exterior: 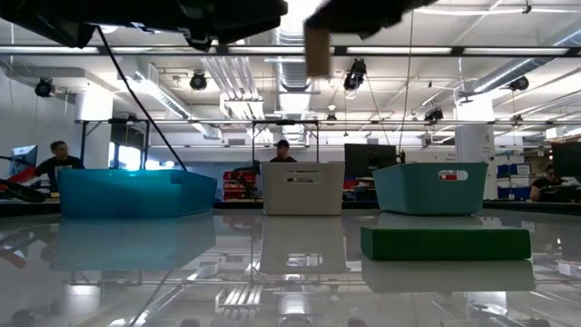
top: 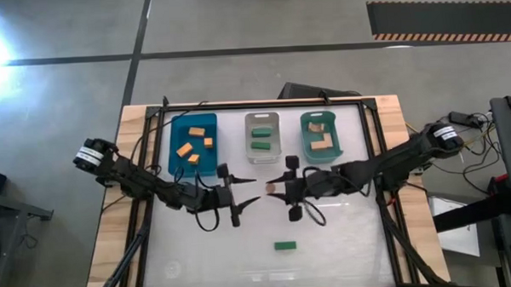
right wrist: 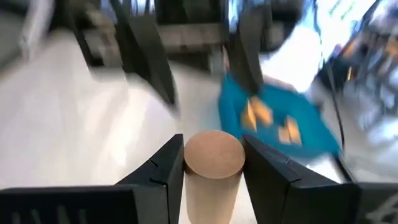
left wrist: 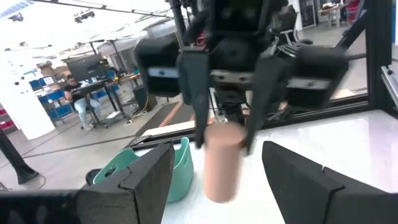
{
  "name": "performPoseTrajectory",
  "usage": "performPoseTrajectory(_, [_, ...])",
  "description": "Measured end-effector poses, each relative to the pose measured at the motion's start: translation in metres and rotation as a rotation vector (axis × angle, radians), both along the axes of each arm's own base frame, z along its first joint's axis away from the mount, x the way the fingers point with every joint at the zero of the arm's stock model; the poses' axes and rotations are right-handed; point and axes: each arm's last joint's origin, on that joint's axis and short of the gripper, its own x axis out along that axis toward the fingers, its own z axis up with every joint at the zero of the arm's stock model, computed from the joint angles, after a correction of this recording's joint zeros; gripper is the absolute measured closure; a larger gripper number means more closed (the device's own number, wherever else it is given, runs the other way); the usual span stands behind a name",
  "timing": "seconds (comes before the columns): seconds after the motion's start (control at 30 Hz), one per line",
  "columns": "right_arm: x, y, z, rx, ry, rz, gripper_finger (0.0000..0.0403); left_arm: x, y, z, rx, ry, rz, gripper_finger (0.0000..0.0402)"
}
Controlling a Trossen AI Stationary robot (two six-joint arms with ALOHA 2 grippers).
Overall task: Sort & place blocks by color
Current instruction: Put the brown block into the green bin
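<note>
My right gripper (top: 279, 189) hovers over the table's middle, shut on a pale tan round block (top: 271, 188), which also shows in the right wrist view (right wrist: 212, 155) and high in the low view (exterior: 317, 50). My left gripper (top: 244, 192) faces it from the left, open, a short gap away; its fingers (left wrist: 149, 177) stand to either side of the tan block (left wrist: 222, 163) without touching. A dark green bar (top: 284, 245) lies flat on the table nearer the front edge (exterior: 445, 242). My right gripper pinches the tan block between its two fingers (left wrist: 191, 93), on the sides near its upper end (left wrist: 224, 132). The fingers come level from the table's right. The block is upright, hangs below the fingers and is lifted clear of the table.
Three bins stand along the far side: a blue bin (top: 175, 146) with orange blocks, a clear bin (top: 261, 118) with green blocks, a teal bin (top: 306, 137) with tan blocks. People sit at desks in the room beyond the table.
</note>
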Motion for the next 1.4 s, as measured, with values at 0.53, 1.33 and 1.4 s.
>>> performPoseTrajectory(0.53, [-0.038, -0.106, 0.015, -0.106, 0.637, -0.524, 0.0276, 0.0, 0.0, 0.0, -0.024, 0.0, 0.003, 0.0173])
performPoseTrajectory(1.33, [-0.075, -0.214, -0.044, 0.178, 0.583, -0.749, 0.0276, 0.0, 0.0, -0.001, -0.022, 0.005, 0.002, 0.0173])
performPoseTrajectory(1.4, [-0.076, -0.214, -0.049, 0.219, 0.559, -0.785, 0.0276, 0.0, 0.0, -0.001, -0.022, 0.005, 0.002, 0.0173])
